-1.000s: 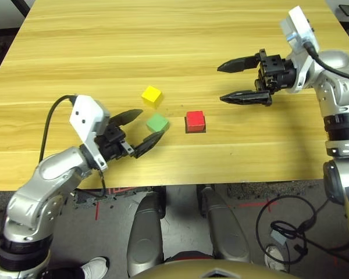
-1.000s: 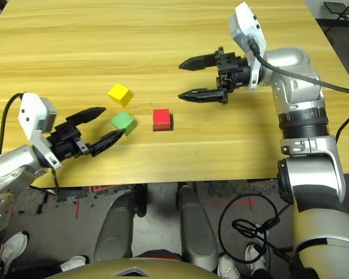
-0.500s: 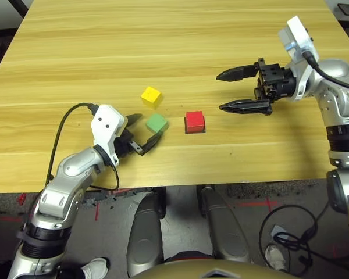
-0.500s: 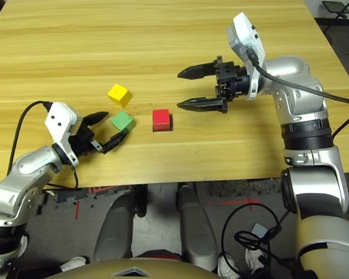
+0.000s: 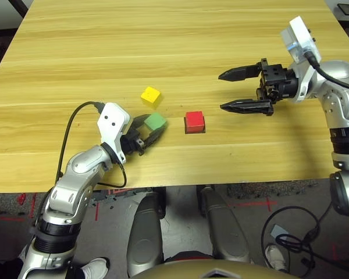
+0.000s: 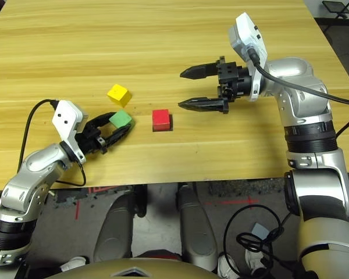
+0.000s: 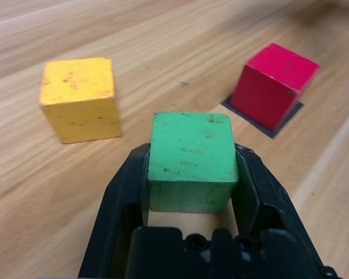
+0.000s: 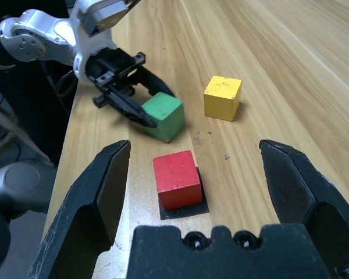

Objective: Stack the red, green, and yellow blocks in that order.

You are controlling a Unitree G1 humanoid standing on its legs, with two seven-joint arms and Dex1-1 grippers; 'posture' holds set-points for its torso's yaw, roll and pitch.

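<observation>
The left gripper is gripping the green block, its two black fingers pressing against opposite side faces of the cube, as the left wrist view shows plainly. The green block is sitting near the front part of the wooden table, toward the robot's left, with the silver left forearm reaching in from the table's near edge. The right wrist view is showing this cube tilted slightly, though whether it is resting on the wood or raised just off it cannot be told.

The yellow block is lying flat on the table just beyond the green block, apart from it and not touching. The red block is resting to the right of the green block, with a clear gap between them, and it is sitting on a flat black square patch whose edges are peeking out around its base.

The right gripper is hovering above the table to the right of the red block, well apart from it, with its two pointed fingers spread wide and nothing between them, aiming toward the three cubes
</observation>
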